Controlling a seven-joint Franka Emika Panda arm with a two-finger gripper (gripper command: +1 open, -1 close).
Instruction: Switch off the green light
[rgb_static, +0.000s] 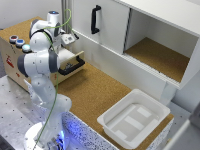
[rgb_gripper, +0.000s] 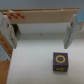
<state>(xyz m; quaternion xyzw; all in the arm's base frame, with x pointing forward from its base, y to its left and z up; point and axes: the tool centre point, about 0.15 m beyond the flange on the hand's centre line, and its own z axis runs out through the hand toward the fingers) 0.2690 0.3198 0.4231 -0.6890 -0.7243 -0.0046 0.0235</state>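
The green light (rgb_static: 26, 48) glows pale cyan on top of a wooden box (rgb_static: 12, 60) at the exterior view's far left, nearest of three round buttons in a row; beside it sit the blue button (rgb_static: 19, 42) and the red button (rgb_static: 13, 38). The robot arm (rgb_static: 42, 62) stands in front of the box, partly hiding its open drawer (rgb_static: 75, 62). In the wrist view the gripper (rgb_gripper: 42, 31) hangs with its fingers (rgb_gripper: 7, 32) spread wide, holding nothing, above a pale surface with a small purple block (rgb_gripper: 61, 60) bearing a yellow ring. A white tray (rgb_static: 134, 117) rests on the cork bench (rgb_static: 92, 92) at the right, below a white cabinet (rgb_static: 150, 35).
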